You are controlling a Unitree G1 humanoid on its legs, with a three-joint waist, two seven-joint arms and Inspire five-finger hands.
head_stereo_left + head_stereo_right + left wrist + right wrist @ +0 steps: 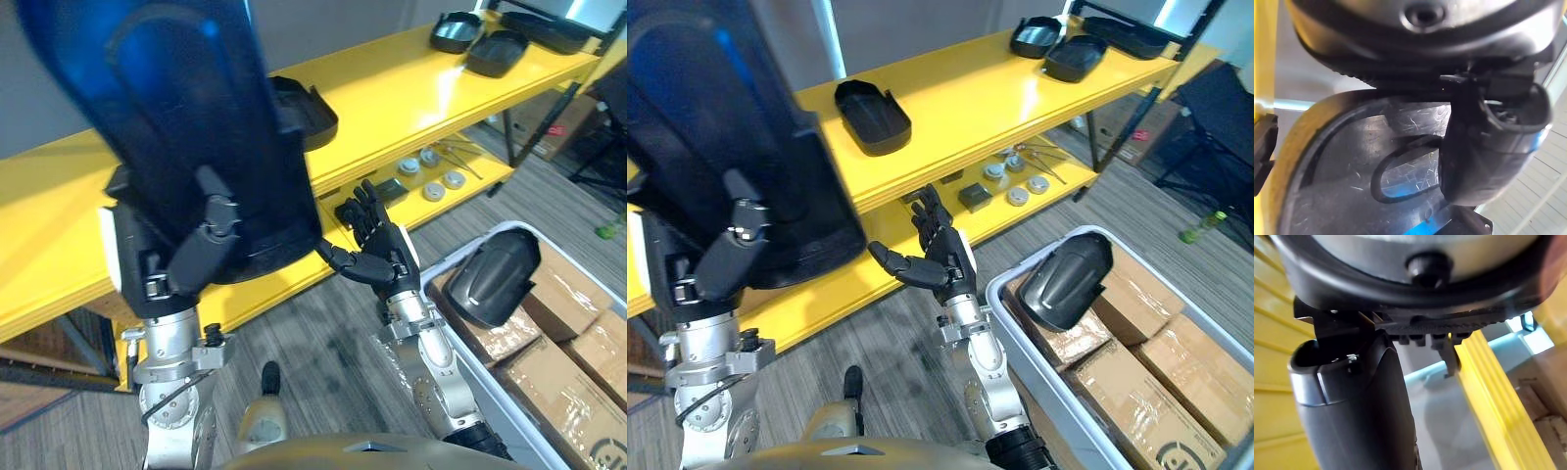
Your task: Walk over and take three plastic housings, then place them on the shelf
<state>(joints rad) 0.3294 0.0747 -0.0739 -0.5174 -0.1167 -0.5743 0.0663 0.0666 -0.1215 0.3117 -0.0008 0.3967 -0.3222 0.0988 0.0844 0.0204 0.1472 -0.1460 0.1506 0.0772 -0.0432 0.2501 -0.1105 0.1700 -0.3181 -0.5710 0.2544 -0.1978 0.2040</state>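
My left hand (pixel 201 247) is raised close to the head camera, shut on a large black plastic housing (pixel 186 127). The left wrist view shows the housing's scratched inner face (pixel 1347 191) with my thumb (pixel 1484 147) curled over it. My right hand (pixel 939 253) hangs open with its fingers spread in front of the yellow shelf (pixel 411 98), holding nothing. A second black housing (pixel 872 116) lies on the shelf's top board. Another housing (pixel 1068 279) rests in the white bin (pixel 460 250) at my right.
Several more black housings (pixel 1058 44) lie at the shelf's far right end. Small round parts (pixel 431 176) sit on the lower board. Cardboard boxes (pixel 1156 362) fill the bin. Grey carpet lies between me and the shelf.
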